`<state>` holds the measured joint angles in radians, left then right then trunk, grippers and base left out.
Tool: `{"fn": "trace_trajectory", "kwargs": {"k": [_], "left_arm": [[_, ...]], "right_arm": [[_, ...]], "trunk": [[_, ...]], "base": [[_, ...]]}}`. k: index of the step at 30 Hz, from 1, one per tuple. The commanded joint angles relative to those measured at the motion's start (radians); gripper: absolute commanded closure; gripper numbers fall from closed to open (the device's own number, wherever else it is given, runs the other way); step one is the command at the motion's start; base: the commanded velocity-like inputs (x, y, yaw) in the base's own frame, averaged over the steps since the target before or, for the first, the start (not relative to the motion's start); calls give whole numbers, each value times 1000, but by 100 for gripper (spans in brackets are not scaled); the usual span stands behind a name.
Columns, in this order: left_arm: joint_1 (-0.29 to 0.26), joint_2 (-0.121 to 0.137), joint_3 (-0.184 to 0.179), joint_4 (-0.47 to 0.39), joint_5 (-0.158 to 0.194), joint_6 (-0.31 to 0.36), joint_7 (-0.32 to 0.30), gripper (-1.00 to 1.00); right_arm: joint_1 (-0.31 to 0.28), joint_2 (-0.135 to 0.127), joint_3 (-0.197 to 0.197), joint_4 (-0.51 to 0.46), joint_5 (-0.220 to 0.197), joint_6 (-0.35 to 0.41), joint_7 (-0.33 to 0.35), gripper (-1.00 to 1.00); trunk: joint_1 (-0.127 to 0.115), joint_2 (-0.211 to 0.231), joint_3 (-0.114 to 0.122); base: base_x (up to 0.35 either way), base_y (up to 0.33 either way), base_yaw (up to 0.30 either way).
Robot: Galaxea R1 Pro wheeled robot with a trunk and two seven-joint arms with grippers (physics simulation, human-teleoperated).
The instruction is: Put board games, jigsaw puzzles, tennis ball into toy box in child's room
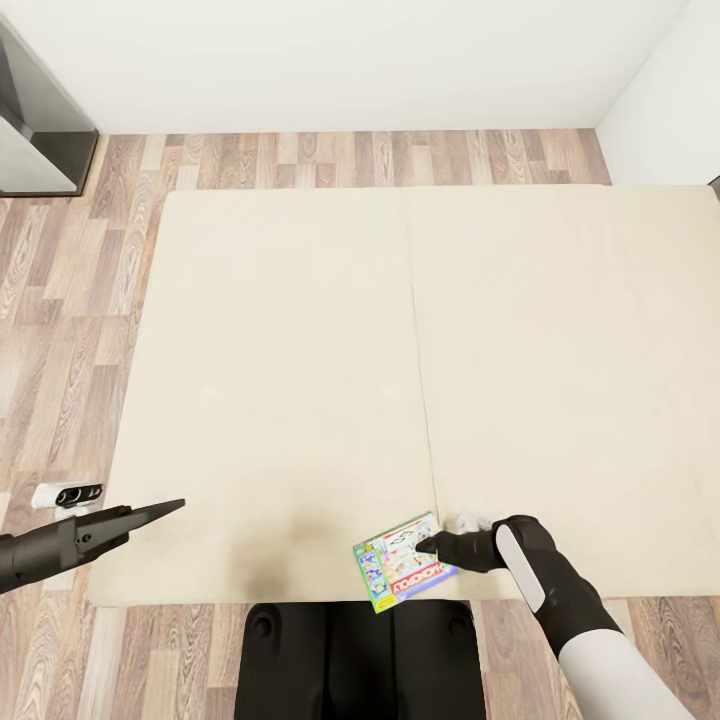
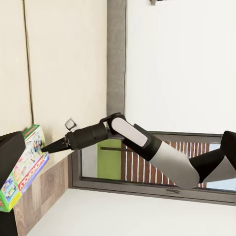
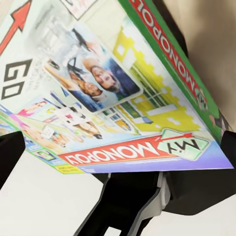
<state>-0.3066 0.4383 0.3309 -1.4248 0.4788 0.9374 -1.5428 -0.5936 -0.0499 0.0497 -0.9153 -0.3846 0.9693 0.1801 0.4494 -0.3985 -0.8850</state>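
- The bed is taking up most of the head view, its plain beige cover bare except for one game box near the edge closest to the robot.
- The wood plank floor is showing round the bed, with a white wall beyond and a dark grey cabinet at the far left corner; none of it is lying between the robot and the box.
- The robot's dark base is standing hard against the bed's near edge, just under the game box.
- The right gripper is reaching over the bed's edge to the Monopoly board game; its tip is lying at the box's right side, and in the right wrist view the printed cover is sitting very close between dark finger parts. Whether the fingers are clamped on the box or merely touching it, I cannot tell.
- The left gripper is hanging over the bed's left near corner, well apart from the box, its fingers spread wide apart and holding nothing.
- The small white and black object beside the left arm is the camera mounted on its wrist.
- By my reckoning the task is somewhere in its bed stage: this board game is not yet lifted, and it is the one game showing on the cover here. It needs carrying to the toy box on the table.
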Motion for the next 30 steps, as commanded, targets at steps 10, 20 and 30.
{"fn": "trace_trajectory", "kwargs": {"k": [10, 20, 30], "left_arm": [[0, 0, 3, 0, 0, 11, -3, -100], [1, 0, 4, 0, 0, 11, -3, -100], [1, 0, 4, 0, 0, 11, -3, -100]], "right_arm": [[0, 0, 60, 0, 9, -5, 10, -100], [-5, 2, 65, 45, 8, -5, 12, -100], [-6, 9, 65, 60, 8, -6, 13, -100]], "trunk": [[1, -2, -1], [1, -2, -1], [1, -2, -1]], "base": [[0, 0, 0], [0, 0, 0], [0, 0, 0]]}}
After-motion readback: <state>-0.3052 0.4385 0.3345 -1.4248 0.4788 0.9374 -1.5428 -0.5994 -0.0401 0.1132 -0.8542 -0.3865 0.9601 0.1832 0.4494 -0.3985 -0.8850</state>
